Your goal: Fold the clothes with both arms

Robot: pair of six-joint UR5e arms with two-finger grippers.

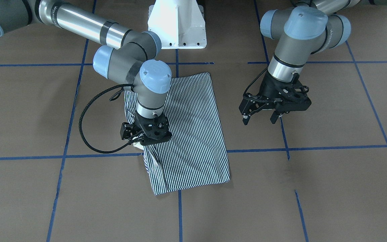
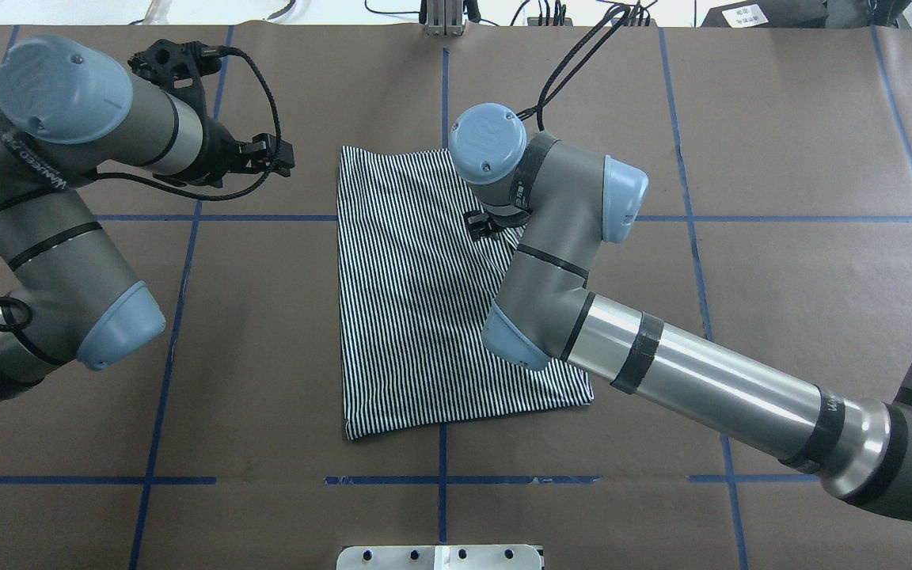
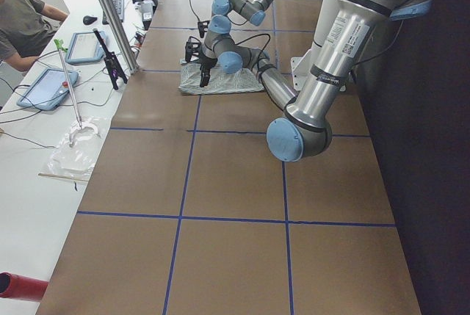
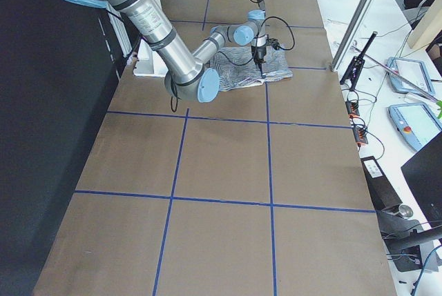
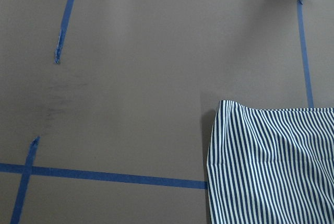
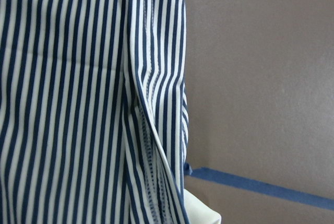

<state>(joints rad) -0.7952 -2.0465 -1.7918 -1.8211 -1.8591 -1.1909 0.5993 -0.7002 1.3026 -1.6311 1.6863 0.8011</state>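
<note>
front-facing view: the striped polo shirt (image 1: 193,134) lies folded into a long rectangle near the middle of the table (image 1: 314,201), its long axis running from the robot's base outward; the right gripper (image 1: 145,133) is down on the shirt's long edge on the robot's right, beside a scrap of cream collar (image 1: 136,145); its fingertips are hidden under its own body, so i cannot tell whether they are pinched on cloth; the left gripper (image 1: 260,118) hangs over bare table, well apart from the other long edge, its jaws spread with nothing between them.

overhead view: the same rectangle runs near to far; the right wrist covers its right edge in the far half; the left gripper sits off the far-left corner, pointing toward the shirt but not touching it.

side views: both grippers are small here and add nothing on the jaws; the shirt lies flat below them.

left wrist view: only table, blue tape and one corner of the shirt, off to the side and lower.

right wrist view: stripes and a stitched seam very close, the cream collar at the bottom; no fingertips show.

judgement: the right arm is the nearer one; a fold across the long axis would need the left gripper to close the gap sideways to its own edge.
</note>
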